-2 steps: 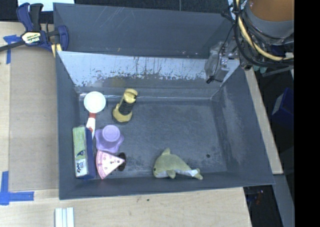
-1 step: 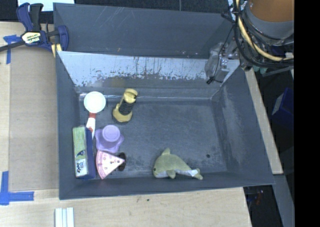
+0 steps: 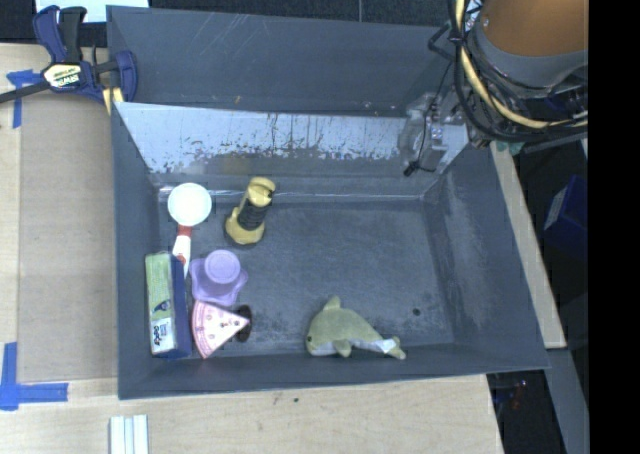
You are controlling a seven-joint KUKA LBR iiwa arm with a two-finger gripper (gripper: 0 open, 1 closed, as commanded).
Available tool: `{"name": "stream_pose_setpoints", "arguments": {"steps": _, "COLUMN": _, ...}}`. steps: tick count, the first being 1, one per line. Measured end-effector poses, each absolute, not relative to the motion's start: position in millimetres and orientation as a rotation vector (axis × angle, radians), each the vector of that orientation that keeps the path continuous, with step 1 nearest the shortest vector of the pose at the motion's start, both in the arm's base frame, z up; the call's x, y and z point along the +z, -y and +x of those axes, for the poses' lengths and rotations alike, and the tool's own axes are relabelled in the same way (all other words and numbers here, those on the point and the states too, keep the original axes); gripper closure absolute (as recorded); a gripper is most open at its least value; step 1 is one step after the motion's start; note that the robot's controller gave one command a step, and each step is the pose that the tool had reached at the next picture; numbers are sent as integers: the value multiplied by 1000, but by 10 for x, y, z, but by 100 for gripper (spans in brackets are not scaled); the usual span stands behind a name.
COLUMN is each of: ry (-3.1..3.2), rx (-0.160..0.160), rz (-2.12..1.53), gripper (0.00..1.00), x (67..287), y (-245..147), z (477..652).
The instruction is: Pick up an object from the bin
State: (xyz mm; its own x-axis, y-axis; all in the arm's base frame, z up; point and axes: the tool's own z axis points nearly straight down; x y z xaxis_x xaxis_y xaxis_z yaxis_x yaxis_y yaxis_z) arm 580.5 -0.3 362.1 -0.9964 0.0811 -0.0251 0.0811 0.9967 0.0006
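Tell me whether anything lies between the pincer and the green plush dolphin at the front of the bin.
Nothing visible does. The pincer hangs at the back right corner, the dolphin lies alone by the front wall, and only bare bin floor lies between them.

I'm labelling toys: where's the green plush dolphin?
The green plush dolphin lies alone against the bin's bottom wall in the camera view, right of the pink wedge.

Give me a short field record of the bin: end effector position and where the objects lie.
end effector: by the far right corner of the bin, apart from every object
left cluster: white round cap, purple cup, green box, pink wedge
next to cluster: yellow bottle-shaped toy
near wall, middle: green plush fish, alone
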Motion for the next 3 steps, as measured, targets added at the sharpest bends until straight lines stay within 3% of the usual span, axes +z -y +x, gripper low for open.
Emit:
{"name": "stream_pose_setpoints", "arguments": {"steps": 1, "ry": -3088, "rx": 3, "rz": 419, "gripper": 100, "x": 3515, "y": -35, "z": 5867}}
{"name": "stream_pose_setpoints", "arguments": {"steps": 2, "ry": -3086, "rx": 3, "rz": 407, "gripper": 100, "x": 3423, "y": -68, "z": 5968}}
{"name": "stream_pose_setpoints", "arguments": {"steps": 3, "ry": -3103, "rx": 0, "rz": 195, "gripper": 100, "x": 4169, "y": -122, "z": 5811}}
